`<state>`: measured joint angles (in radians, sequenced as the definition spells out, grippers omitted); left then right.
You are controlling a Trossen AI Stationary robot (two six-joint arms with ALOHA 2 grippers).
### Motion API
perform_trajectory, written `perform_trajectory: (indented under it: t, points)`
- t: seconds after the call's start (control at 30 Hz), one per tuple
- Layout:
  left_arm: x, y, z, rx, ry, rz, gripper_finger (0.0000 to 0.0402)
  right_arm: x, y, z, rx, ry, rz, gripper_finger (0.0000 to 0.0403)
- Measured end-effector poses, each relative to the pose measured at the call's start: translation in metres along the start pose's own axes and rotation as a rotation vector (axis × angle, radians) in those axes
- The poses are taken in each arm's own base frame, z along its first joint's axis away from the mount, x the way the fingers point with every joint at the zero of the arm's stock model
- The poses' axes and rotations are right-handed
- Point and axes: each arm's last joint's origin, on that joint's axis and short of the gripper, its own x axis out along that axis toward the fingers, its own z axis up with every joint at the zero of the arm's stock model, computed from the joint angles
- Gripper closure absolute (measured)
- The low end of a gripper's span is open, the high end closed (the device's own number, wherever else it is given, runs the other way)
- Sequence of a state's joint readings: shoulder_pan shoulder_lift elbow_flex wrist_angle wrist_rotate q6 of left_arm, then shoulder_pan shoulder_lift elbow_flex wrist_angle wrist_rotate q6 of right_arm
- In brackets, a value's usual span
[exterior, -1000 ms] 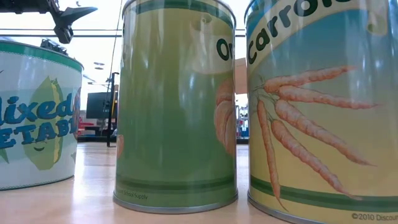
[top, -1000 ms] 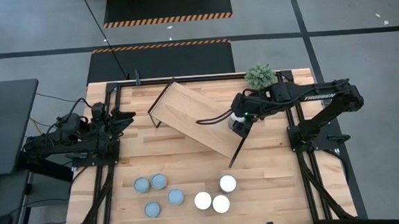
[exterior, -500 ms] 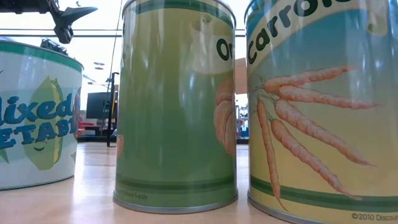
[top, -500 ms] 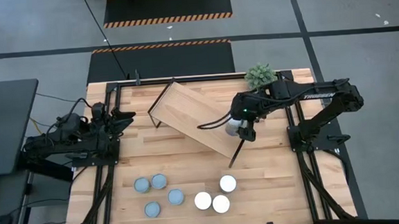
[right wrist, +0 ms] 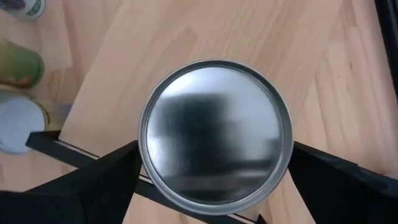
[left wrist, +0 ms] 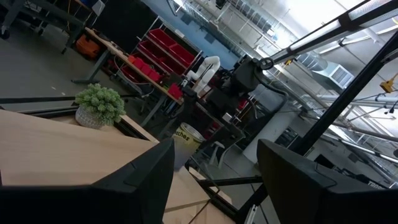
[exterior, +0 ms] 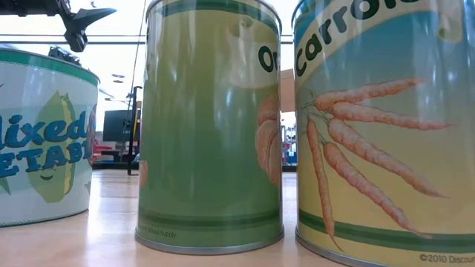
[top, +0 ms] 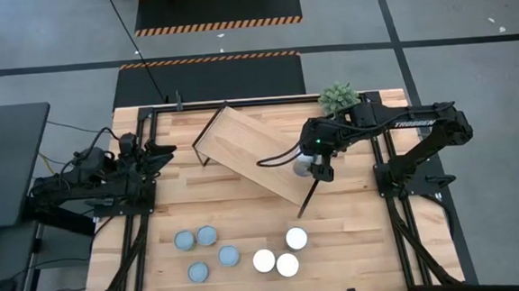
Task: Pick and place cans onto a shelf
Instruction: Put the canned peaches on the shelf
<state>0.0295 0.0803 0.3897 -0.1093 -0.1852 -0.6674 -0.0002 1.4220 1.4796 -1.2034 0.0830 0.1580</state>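
The shelf (top: 256,155), a light wood board on a thin black frame, lies slantwise on the far middle of the table. My right gripper (top: 310,167) hangs over the shelf's right end, shut on a can (top: 302,166) whose silvery round end (right wrist: 214,140) faces the wrist camera. Several cans with blue-grey tops (top: 207,235) and three with white tops (top: 288,265) stand on their bases near the front edge. My left gripper (top: 165,151) waits at the table's left, open, with nothing between its fingers (left wrist: 140,186). My right gripper pinches the can by its round side wall (right wrist: 144,155), one finger (right wrist: 93,183) on either side. The fingers come from above, slanting down. The can sits over the shelf board (right wrist: 186,37); whether its lower end touches the board cannot be told.
A small potted plant (top: 338,98) stands at the far right corner. In the low view three printed cans (exterior: 211,126) stand right before the camera and block most of the table. Bare wood lies between the shelf and the cans at the front.
My right gripper has rolled about its own pointing line with the can in its fingers, while staying over the shelf's right end. The can has turned with it.
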Motion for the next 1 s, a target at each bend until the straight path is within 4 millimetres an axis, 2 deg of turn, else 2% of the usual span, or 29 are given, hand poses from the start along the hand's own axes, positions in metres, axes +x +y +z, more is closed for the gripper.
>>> perform_trajectory:
  t: [0.57,0.73,1.0]
  points:
    - [0.0000,0.0000,0.0000,0.000,0.000,0.000,0.0166,0.0001,-0.0011,0.0002,-0.505,0.000,-0.004,0.0006]
    - [0.0000,0.0000,0.0000,0.000,0.000,0.000,0.0166,0.0001,-0.0008,0.0013,-0.575,-0.012,0.000,0.0006]
    - [0.0000,0.0000,0.0000,0.000,0.000,0.000,0.0166,0.0004,-0.0057,0.0076,-0.556,-0.075,0.036,0.0011]
